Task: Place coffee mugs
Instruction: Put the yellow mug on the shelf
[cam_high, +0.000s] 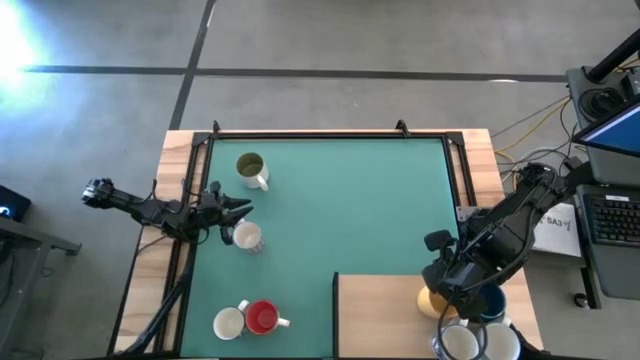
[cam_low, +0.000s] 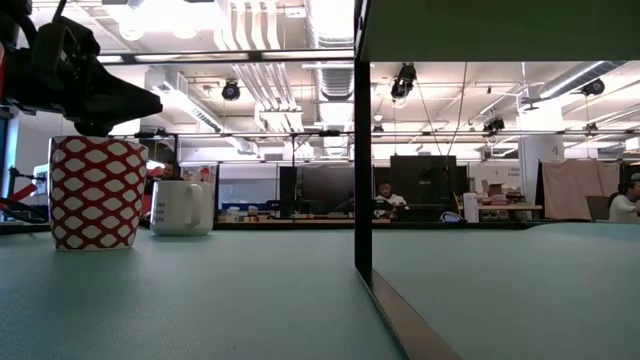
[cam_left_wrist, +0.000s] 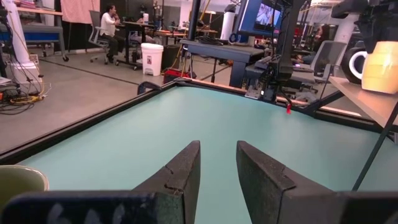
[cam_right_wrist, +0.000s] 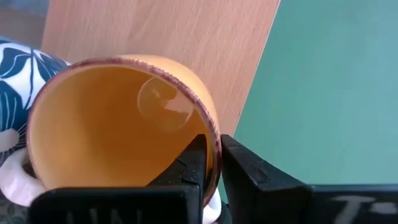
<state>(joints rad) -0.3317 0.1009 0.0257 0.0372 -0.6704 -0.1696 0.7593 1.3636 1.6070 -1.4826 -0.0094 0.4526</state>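
- High view: the right gripper (cam_high: 440, 290) is holding its jaws clamped on the rim of the orange mug (cam_high: 433, 299), which is sitting on the pale wooden shelf (cam_high: 380, 315) at the near right; the left gripper (cam_high: 240, 208) is hanging at the left of the green mat (cam_high: 350, 200), jaws slightly apart, by a white mug (cam_high: 247, 237).
- The mug with the olive-green inside (cam_high: 250, 168) is standing farther off on the mat; a red mug (cam_high: 262, 317) and another white mug (cam_high: 228, 323) are sitting together at the near left edge.
- The dark blue mug (cam_high: 490, 302) and two white ones (cam_high: 460, 343) are crowding the shelf's near right corner.
- Low view: the white mug (cam_low: 97, 192) by the left gripper, round with a red lattice pattern, is standing on the matte mat.
- Left wrist view: the dark wedge-shaped fingers (cam_left_wrist: 180, 174) are pointing across smooth mat with a gap between them.
- Right wrist view: the fingers (cam_right_wrist: 189, 165) are pinching the glossy orange wall (cam_right_wrist: 112, 124), one inside, one outside; the mug is showing empty, touching a blue leaf-patterned mug (cam_right_wrist: 18, 68).
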